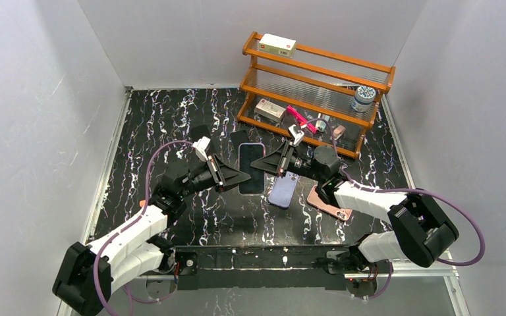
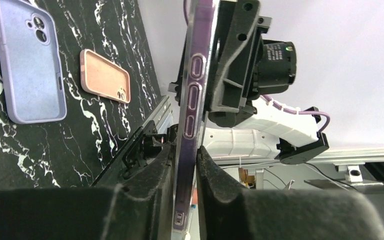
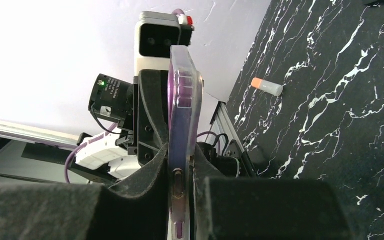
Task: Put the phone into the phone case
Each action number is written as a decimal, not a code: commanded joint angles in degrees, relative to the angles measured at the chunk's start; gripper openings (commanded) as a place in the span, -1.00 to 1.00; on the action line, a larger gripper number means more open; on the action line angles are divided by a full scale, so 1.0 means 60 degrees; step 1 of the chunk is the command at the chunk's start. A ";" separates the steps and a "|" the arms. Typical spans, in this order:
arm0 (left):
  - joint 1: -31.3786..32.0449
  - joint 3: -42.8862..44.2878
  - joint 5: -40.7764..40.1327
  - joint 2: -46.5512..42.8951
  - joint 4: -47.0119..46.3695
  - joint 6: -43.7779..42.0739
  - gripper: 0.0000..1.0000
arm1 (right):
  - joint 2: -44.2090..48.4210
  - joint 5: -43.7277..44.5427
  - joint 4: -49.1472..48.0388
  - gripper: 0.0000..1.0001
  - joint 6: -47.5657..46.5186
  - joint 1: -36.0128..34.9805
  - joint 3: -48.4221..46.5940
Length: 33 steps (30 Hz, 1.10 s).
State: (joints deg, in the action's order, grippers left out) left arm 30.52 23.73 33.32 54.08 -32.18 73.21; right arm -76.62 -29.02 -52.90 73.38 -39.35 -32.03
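Note:
The phone (image 1: 251, 168), dark-screened with a purple rim, is held off the table at mid-centre between my two grippers. A clear case wraps its edge, as the left wrist view (image 2: 195, 90) and the right wrist view (image 3: 182, 95) show. My left gripper (image 1: 236, 176) is shut on its left long edge, with the fingers (image 2: 155, 175) pressed on both faces. My right gripper (image 1: 268, 163) is shut on the opposite edge, with its fingers (image 3: 152, 170) clamping the cased rim. Each wrist view sees the other gripper behind the phone.
A lavender case (image 1: 283, 189) and a pink case (image 1: 328, 203) lie face up right of the phone; both show in the left wrist view (image 2: 27, 60) (image 2: 105, 76). A black flat item (image 1: 239, 138) lies behind. A wooden rack (image 1: 316, 72) stands at the back right. A small orange-tipped stick (image 3: 267, 86) lies on the left.

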 commanded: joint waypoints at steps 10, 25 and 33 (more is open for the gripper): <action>0.0010 -0.0053 0.0815 -0.0581 -0.0649 -0.0722 -1.00 | 0.0657 -0.0538 0.0064 0.07 -0.0861 0.0314 -0.0633; 0.0010 -0.0135 0.1324 -0.0591 -0.0803 -0.0900 -1.00 | 0.0289 -0.1161 0.0131 -0.05 -0.0981 0.1117 -0.1261; -0.0004 0.0332 0.0799 -0.0375 0.1666 -0.1967 -1.00 | 0.0346 -0.0753 0.0847 -0.72 -0.1765 0.1204 -0.1449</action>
State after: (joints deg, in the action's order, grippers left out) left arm 30.50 22.98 38.96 51.35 -34.26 67.83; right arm -75.85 -35.31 -47.42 67.55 -32.58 -36.77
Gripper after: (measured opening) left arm 0.121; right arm 0.251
